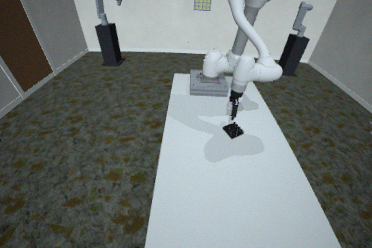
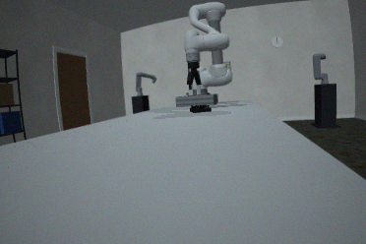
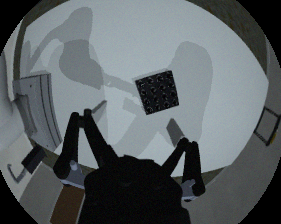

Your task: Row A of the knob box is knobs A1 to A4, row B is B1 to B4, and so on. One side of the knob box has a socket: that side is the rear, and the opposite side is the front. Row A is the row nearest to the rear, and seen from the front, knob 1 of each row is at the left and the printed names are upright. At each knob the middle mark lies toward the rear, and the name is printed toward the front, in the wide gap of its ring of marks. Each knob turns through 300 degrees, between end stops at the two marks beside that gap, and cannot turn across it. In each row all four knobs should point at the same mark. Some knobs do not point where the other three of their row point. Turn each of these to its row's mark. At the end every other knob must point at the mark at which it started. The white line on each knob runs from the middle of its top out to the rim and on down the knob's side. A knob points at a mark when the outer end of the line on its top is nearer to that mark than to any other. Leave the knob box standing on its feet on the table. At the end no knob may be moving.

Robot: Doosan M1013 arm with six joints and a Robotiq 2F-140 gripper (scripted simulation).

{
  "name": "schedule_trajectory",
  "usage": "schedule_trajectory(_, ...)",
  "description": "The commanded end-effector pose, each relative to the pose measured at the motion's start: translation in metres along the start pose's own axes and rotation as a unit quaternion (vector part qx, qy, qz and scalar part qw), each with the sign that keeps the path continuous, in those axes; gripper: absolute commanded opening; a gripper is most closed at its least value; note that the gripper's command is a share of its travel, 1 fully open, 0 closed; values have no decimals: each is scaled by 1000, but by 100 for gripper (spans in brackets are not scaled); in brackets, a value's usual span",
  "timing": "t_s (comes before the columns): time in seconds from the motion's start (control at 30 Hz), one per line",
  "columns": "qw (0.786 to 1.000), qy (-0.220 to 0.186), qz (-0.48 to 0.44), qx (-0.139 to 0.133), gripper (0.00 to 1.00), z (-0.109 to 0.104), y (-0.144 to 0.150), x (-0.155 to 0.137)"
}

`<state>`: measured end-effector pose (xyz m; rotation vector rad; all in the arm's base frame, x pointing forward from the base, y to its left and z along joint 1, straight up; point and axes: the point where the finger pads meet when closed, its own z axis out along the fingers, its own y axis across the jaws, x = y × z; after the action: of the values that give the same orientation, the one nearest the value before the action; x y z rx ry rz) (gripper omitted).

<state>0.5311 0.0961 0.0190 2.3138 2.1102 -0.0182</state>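
The knob box (image 1: 230, 134) is a small black square box standing on the long white table. It shows far off in the exterior view (image 2: 200, 109) and lies ahead of the fingers in the wrist view (image 3: 157, 92). Its knobs and marks are too small to read. My gripper (image 1: 232, 113) hangs above and a little behind the box, fingers pointing down. In the wrist view my gripper (image 3: 138, 115) is wide open with nothing between the fingers; it is clear of the box, not touching it. It also shows in the exterior view (image 2: 193, 87).
The arm's grey base plate (image 1: 209, 84) sits on the table behind the box. Two other arms on dark pedestals (image 1: 109, 43) (image 1: 294, 54) stand on the floor by the back wall. The table's long edges run on either side.
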Motion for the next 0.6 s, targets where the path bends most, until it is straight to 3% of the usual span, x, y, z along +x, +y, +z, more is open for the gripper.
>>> schedule_trajectory(0.0,997,7,-78,2,100,-2,5,2)
schedule_trajectory(0.37,957,7,-290,0,100,-6,20,8)
schedule_trajectory(0.57,949,7,-316,0,100,-7,22,9)
